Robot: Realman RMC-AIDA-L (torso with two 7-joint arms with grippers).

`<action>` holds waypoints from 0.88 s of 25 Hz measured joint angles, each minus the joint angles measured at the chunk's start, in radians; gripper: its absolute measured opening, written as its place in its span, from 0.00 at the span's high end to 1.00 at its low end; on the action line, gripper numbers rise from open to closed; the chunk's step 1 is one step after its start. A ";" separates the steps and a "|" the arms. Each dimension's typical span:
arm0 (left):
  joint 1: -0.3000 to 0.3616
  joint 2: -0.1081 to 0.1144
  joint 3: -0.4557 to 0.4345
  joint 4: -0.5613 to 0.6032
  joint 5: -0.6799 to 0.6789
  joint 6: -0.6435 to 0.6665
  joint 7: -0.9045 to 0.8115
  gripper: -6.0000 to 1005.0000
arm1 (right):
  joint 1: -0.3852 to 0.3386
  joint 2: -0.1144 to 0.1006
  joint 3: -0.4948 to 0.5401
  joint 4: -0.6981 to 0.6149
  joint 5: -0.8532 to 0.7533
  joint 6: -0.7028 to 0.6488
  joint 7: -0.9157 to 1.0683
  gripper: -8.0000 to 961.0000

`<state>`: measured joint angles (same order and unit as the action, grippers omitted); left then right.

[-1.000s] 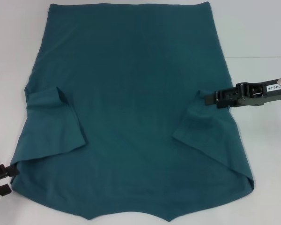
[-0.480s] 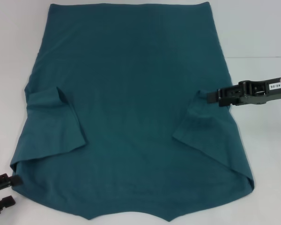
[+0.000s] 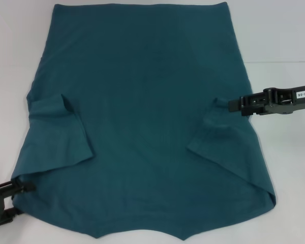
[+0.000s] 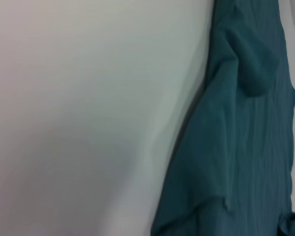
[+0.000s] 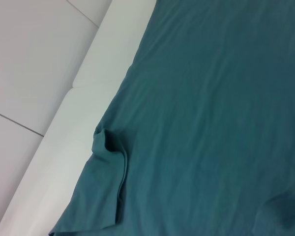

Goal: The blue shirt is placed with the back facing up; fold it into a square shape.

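Note:
The blue shirt (image 3: 142, 101) lies flat on the white table, plain side up, with no lettering showing. Both sleeves are folded inward: one sleeve (image 3: 58, 132) on the left, the other sleeve (image 3: 223, 147) on the right. My left gripper (image 3: 16, 200) is open at the shirt's near-left corner, its upper finger (image 3: 21, 187) touching the fabric edge. My right gripper (image 3: 233, 104) hovers at the shirt's right edge, just beside the top of the right sleeve fold. The left wrist view shows the shirt's edge (image 4: 246, 147) beside bare table. The right wrist view shows the shirt (image 5: 211, 98) with a small folded bump.
The white table (image 3: 279, 40) shows bare on both sides of the shirt and beyond its far hem. The shirt's near edge shows just inside the bottom of the head view.
My right gripper has barely moved, still beside the right sleeve fold, which stays put. My left gripper has moved in toward the shirt's near-left corner.

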<state>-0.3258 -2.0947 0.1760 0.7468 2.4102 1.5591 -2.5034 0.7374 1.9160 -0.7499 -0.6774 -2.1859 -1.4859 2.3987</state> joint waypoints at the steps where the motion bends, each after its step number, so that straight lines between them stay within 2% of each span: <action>1: -0.002 0.001 0.001 -0.004 0.000 -0.007 -0.001 0.27 | 0.000 0.000 0.000 0.000 0.000 0.000 0.000 0.33; 14: -0.016 0.000 -0.012 -0.049 -0.056 -0.117 0.017 0.27 | -0.003 0.000 0.005 0.001 0.000 0.001 -0.001 0.33; 22: 0.029 -0.003 -0.038 -0.044 -0.179 -0.018 0.113 0.27 | -0.005 -0.002 0.012 0.001 0.000 0.001 -0.001 0.33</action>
<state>-0.2965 -2.0981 0.1380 0.7033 2.2315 1.5414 -2.3900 0.7329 1.9143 -0.7377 -0.6764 -2.1860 -1.4848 2.3975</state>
